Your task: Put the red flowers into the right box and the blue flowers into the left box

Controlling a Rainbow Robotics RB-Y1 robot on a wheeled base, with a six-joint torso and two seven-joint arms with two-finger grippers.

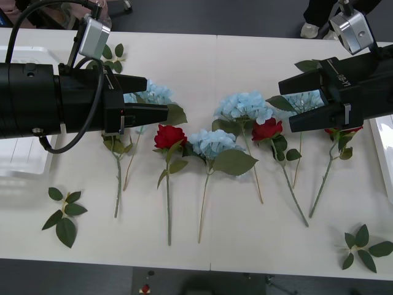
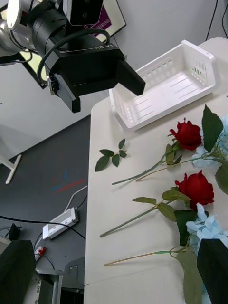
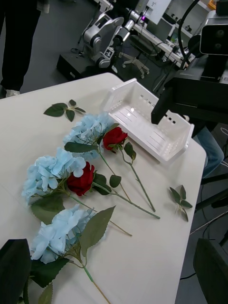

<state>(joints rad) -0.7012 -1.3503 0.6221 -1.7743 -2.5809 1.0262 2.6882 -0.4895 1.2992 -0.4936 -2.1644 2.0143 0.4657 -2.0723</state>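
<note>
Front view: both our grippers, left and right, hover jaws open, empty, over mixed roses and hydrangeas on the worktop; overlapping stems risk snagging neighbours.

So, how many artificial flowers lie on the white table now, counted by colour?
Deep-red artificial roses on thin green stems: 4 (one lies under the left arm and is clear from the right wrist view)
Pale-blue fluffy artificial hydrangeas: 4
Total: 8 flowers
</note>
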